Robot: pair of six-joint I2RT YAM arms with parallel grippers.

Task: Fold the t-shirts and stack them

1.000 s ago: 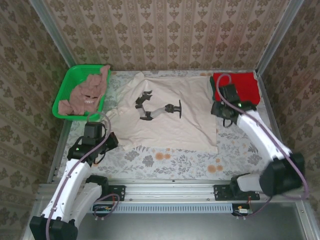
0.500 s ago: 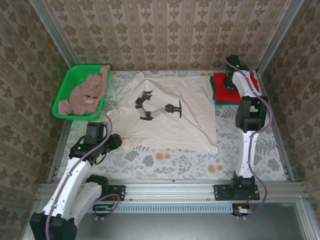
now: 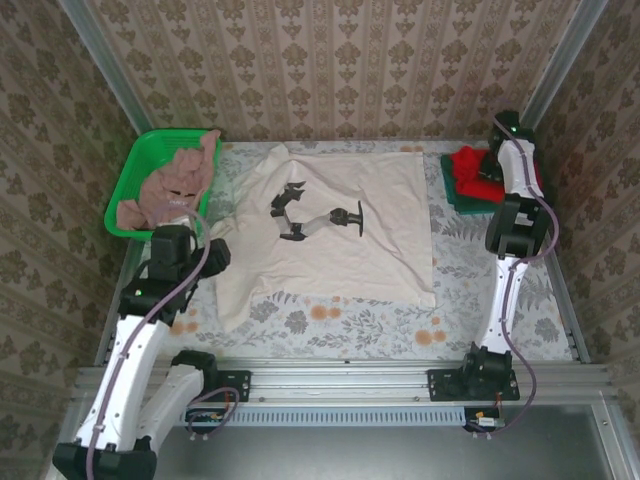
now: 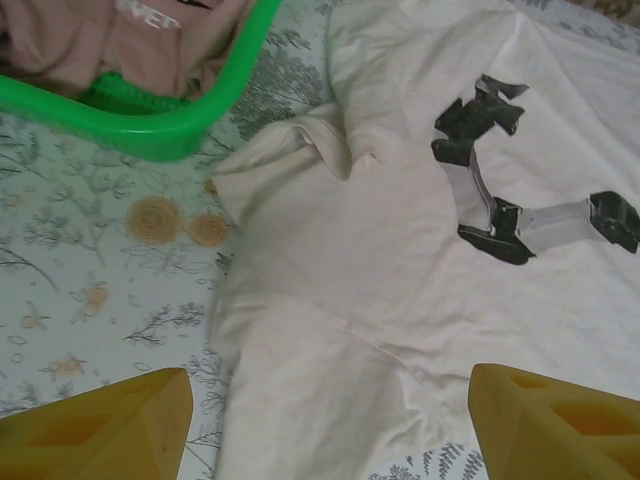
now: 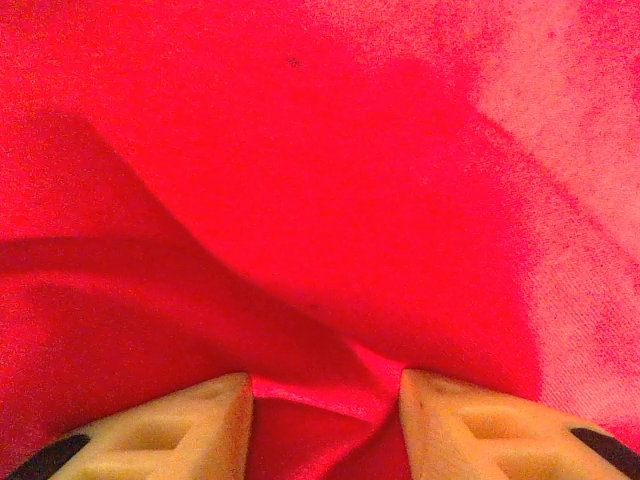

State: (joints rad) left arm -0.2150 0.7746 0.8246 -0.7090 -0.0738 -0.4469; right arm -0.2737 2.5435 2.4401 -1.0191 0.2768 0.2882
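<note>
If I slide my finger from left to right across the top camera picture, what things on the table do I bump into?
First the green plastic mesh basket → the large cream cloth t-shirt with a dark print → the bright red cloth t-shirt.

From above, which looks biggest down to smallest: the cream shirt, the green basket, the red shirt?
1. cream shirt, spread flat, by far the largest
2. basket
3. red shirt, bunched up and partly covered by the right arm, so how far it falls short of the basket is unsure
</note>
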